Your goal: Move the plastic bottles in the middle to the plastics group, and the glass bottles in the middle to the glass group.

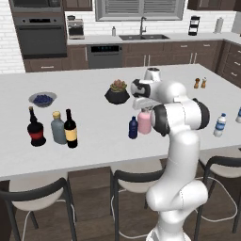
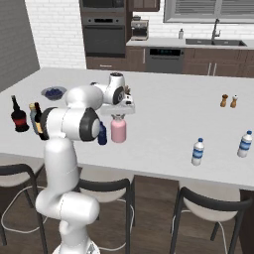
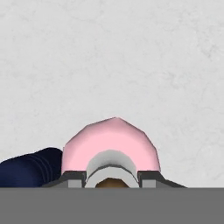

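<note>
Pink bottle (image 2: 118,130) upright, stopper up.

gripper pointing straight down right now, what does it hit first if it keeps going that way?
The pink bottle: the gripper is already shut on its neck, so pushing on would likely press the bottle into the counter. The dark-blue bottle sits just beside that line.
</note>
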